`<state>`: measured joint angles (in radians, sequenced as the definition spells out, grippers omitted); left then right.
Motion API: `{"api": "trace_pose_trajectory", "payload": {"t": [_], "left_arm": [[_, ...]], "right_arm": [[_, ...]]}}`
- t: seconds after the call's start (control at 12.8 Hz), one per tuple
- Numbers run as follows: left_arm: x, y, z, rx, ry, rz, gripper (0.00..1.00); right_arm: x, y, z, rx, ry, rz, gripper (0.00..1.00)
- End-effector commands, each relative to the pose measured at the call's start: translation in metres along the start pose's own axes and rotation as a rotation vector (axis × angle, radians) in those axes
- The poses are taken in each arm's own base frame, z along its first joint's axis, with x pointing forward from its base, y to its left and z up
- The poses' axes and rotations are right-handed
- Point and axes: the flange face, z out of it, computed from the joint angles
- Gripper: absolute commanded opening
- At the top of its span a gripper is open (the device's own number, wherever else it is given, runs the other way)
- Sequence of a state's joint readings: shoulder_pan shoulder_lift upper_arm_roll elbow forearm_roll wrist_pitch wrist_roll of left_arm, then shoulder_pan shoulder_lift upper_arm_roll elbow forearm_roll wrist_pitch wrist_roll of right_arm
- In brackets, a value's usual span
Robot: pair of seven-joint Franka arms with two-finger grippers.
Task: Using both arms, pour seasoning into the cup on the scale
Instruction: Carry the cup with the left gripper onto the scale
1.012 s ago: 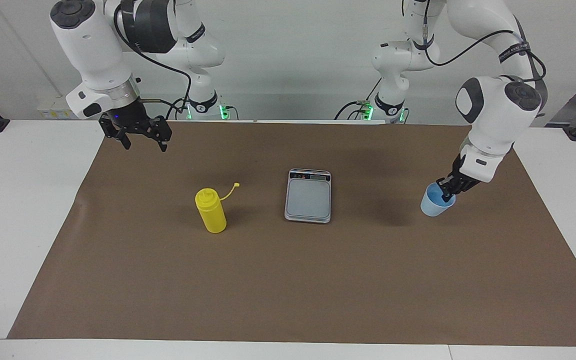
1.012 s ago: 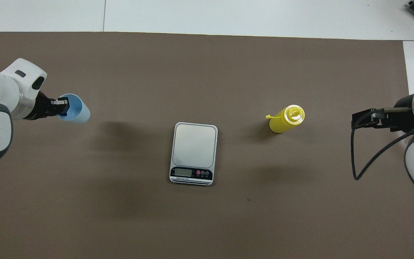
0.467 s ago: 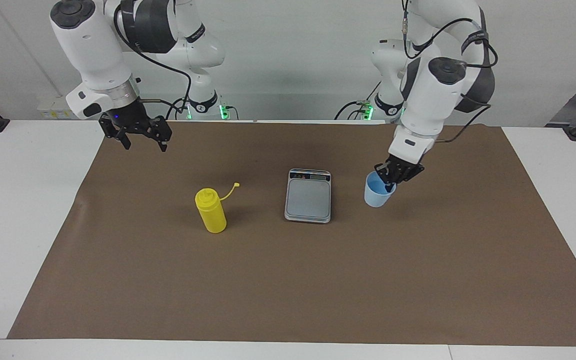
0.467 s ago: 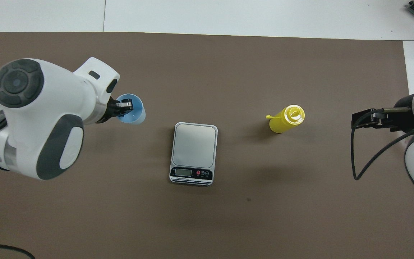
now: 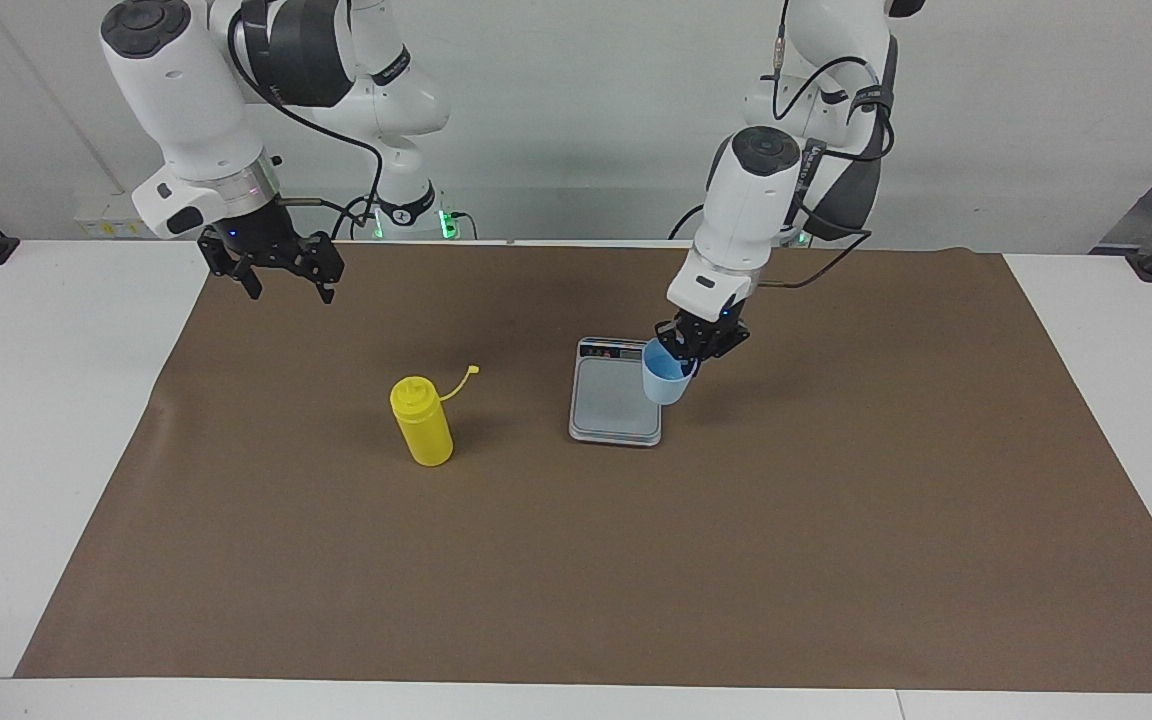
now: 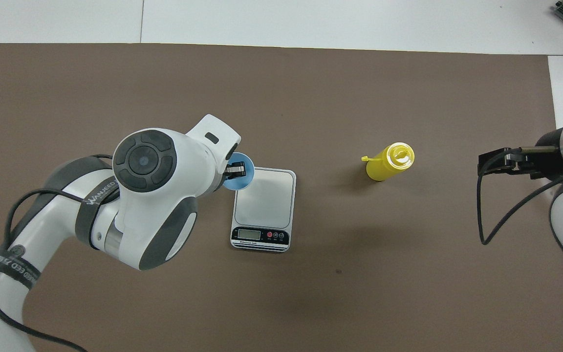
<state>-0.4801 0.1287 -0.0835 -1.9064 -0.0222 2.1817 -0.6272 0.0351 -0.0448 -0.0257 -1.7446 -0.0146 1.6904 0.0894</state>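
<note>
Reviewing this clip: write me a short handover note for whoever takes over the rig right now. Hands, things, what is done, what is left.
Left hand: shut on the rim of the blue cup, holding it in the air over the edge of the scale toward the left arm's end.
Right hand: open, empty, waiting above the mat at the right arm's end.
Yellow bottle: upright on the mat, between the scale and the right hand, cap off on its strap.
Done: cup picked up.
Left: set the cup on the scale, release, then take the bottle and pour.

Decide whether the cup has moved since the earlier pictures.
Yes. The cup, held by the left gripper, has travelled from the left arm's end to the scale's edge.
</note>
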Motion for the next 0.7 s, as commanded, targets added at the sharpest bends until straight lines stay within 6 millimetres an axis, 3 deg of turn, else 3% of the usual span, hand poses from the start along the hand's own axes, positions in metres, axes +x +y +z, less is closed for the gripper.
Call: {"api": "trace_pose_trajectory", "payload": {"t": [0.0, 0.23, 0.62], "left_arm": [[-0.010, 0.017, 0.026, -0.004, 0.003, -0.015, 0.00], [-0.019, 0.031, 0.046, -0.003, -0.004, -0.004, 0.00], [-0.025, 0.037, 0.065, 0.001, -0.011, 0.009, 0.00]], "right_arm": [[-0.007, -0.001, 0.000, -0.001, 0.011, -0.001, 1.00], [-0.007, -0.001, 0.000, -0.001, 0.013, -0.001, 1.00], [-0.007, -0.001, 0.000, -0.001, 0.011, -0.001, 1.00]]}}
